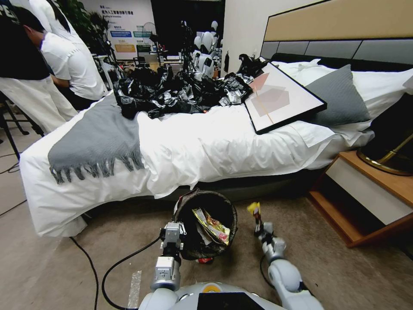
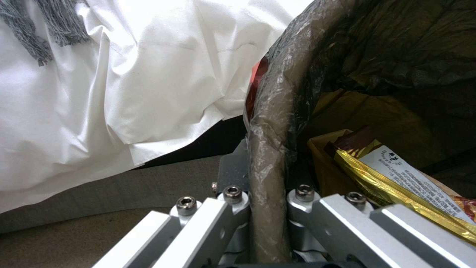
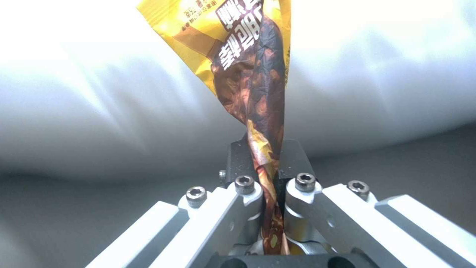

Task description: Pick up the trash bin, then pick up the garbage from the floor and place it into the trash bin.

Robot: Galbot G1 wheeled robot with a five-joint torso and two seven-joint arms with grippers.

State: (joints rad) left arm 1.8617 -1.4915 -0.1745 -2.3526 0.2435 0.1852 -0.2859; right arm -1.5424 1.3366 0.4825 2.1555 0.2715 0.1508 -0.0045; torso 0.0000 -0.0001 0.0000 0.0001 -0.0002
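The trash bin's (image 1: 205,224) lined rim is clamped by the left gripper (image 2: 265,193) beside the bed (image 1: 193,146), while a yellow-brown wrapper (image 3: 248,67) bearing white Chinese characters is pinched by the right gripper (image 3: 270,178) just beside the bin.

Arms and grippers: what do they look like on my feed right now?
Both arms are silver-grey with rounded joints. The left gripper and right gripper have angular, light aluminium fingers fastened with hex-socket screws on a dark base. A black cable loops beside the left arm.

bin liner (image 1: 191,241): black | held wrapper (image 3: 248,74): yellow-brown, white lettering | bedsheet (image 1: 193,146): white | blanket (image 1: 94,137): grey, fringed
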